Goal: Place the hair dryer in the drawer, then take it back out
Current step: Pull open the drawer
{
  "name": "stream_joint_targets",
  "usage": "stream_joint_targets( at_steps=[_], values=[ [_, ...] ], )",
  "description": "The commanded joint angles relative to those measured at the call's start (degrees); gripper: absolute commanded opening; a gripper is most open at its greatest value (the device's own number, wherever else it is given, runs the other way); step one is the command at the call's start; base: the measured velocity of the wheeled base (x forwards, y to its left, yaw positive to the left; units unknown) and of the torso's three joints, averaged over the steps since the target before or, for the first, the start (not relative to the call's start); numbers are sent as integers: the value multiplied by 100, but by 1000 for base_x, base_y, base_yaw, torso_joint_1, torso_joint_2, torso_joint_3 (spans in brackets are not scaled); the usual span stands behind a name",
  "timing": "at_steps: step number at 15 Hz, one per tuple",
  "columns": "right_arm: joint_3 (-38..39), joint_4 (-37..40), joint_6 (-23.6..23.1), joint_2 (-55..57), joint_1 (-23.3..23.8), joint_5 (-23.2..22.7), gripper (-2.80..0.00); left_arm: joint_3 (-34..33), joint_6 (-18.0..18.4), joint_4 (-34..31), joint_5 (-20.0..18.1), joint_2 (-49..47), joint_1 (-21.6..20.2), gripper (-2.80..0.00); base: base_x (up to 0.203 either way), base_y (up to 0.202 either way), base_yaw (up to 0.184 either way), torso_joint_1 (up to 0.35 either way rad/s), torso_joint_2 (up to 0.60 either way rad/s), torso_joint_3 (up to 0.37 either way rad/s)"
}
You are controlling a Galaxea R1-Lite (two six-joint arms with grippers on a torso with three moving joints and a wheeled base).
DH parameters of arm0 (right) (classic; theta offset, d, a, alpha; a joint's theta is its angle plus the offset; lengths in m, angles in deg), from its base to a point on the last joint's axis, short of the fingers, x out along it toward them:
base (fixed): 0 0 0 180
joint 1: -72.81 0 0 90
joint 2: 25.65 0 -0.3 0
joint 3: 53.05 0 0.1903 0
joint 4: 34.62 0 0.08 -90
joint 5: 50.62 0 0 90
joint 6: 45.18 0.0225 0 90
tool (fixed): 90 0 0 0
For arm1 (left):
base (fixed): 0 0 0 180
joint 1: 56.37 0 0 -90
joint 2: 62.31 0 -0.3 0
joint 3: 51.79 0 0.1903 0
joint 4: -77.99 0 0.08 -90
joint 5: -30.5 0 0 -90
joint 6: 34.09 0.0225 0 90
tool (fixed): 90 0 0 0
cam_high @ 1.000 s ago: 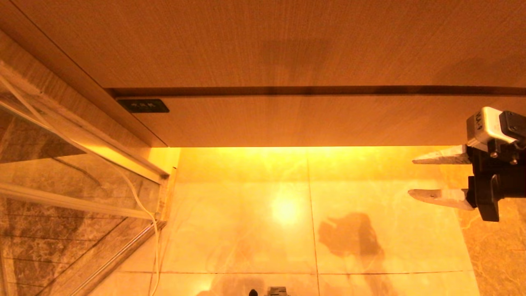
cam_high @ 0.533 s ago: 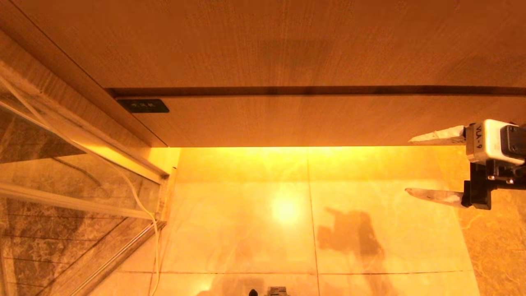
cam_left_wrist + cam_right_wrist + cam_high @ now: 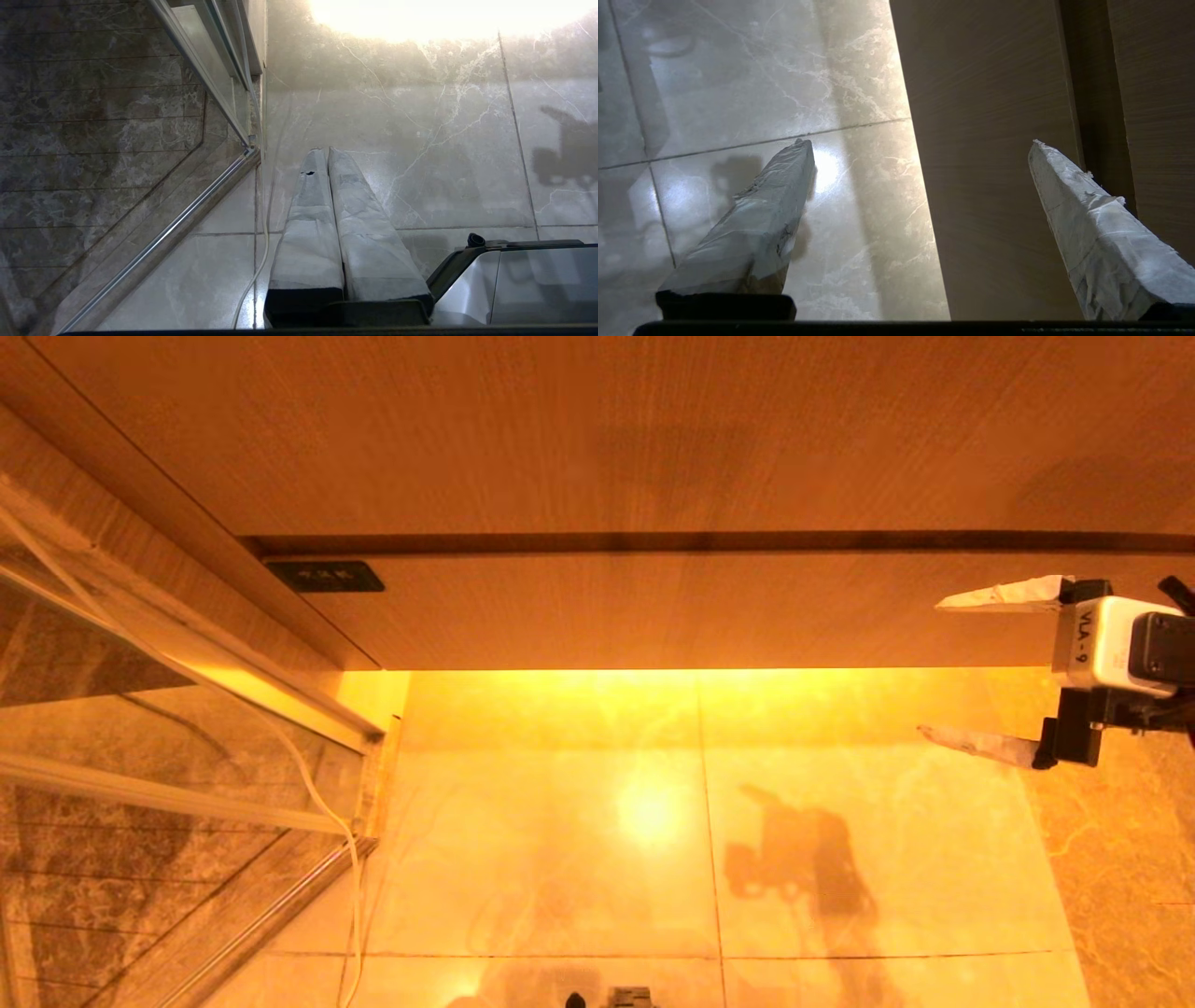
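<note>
Drawer (image 3: 709, 611) shut — its long axis runs left-right.
My right end effector (image 3: 938, 667) gapes wide, empty; only wrist view shows left end effector (image 3: 324, 158) closed.

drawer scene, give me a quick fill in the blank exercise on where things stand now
1. The drawer front sits ____ , with nothing showing inside.
2. The right gripper has its fingers spread ____ .
3. The left gripper hangs over the marble floor with its fingers pressed ____ .
4. The small dark label is at the drawer's ____ end in the head view.

Missing words: closed; open; together; left
</note>
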Motion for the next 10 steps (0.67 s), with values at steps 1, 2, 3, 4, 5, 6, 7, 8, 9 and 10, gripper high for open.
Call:
stream_joint_targets(
  at_steps=[1, 2, 3, 4, 5, 6, 7, 8, 9, 10],
  values=[
    [120, -267, -29, 153, 8, -13, 0, -9, -7, 3, 1, 0, 0, -280, 0, 0, 0, 0, 0, 0],
    [215, -600, -56, 226, 8, -3, 0, -9, -7, 3, 1, 0, 0, -280, 0, 0, 0, 0, 0, 0],
    [258, -808, -67, 336, 3, -8, 0, -9, 2, 3, 1, 0, 0, -280, 0, 0, 0, 0, 0, 0],
    [279, -920, -45, 452, -1, 1, 0, -9, -6, 3, 1, 0, 0, -280, 0, 0, 0, 0, 0, 0],
    [238, -961, -20, 558, -12, -3, 0, -9, 0, 3, 1, -9, 0, -280, 0, 0, 0, 0, 0, 0],
    [124, -1041, -16, 671, -39, -5, 0, -9, -7, 3, 1, 0, 0, -280, 0, 0, 0, 0, 0, 0],
    [116, -1057, -17, 677, -45, -5, 0, -9, -7, 3, 1, 0, 0, -280, 0, 0, 0, 0, 0, 0],
    [91, -1141, -12, 776, -49, 0, 0, -9, 2, 3, 1, 0, 0, -280, 0, 0, 0, 0, 0, 0],
    [50, -1248, 15, 903, -53, 3, 0, -9, -4, 3, 1, 0, 0, -280, 0, 0, 0, 0, 0, 0],
    [-63, -1396, 80, 1031, -60, 3, 0, -9, 2, 3, 1, 0, 0, -280, 0, 0, 0, 0, 0, 0]
  ],
)
